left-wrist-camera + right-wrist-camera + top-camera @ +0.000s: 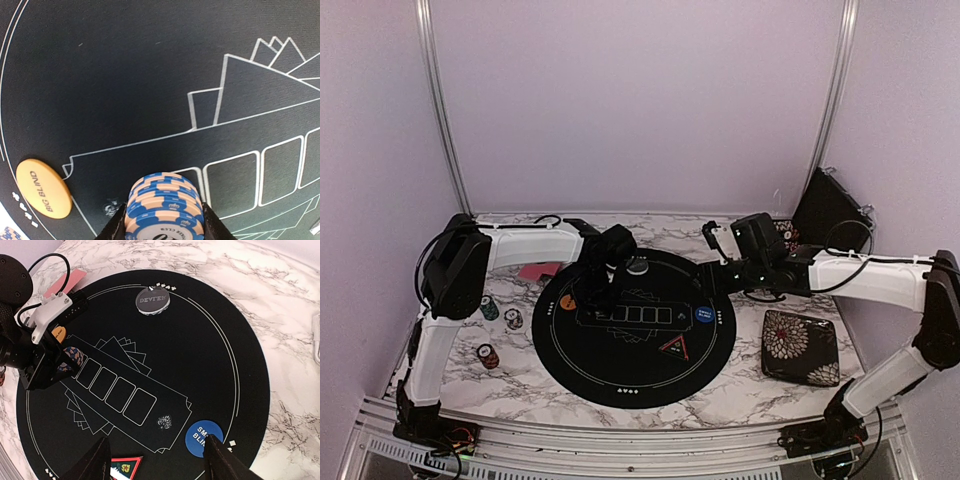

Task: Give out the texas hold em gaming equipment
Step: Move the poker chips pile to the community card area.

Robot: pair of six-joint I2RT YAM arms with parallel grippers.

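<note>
Now left jaws grip a blue-striped chip stack (165,207) over the left part of the mat (620,375), near the orange button (44,188); right jaws open over its right part

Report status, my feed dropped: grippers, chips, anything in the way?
Left gripper shut on blue chip stack, by the Big Blind button on the mat. Right gripper open, empty, near the Small Blind button. No obstruction seen.
</note>
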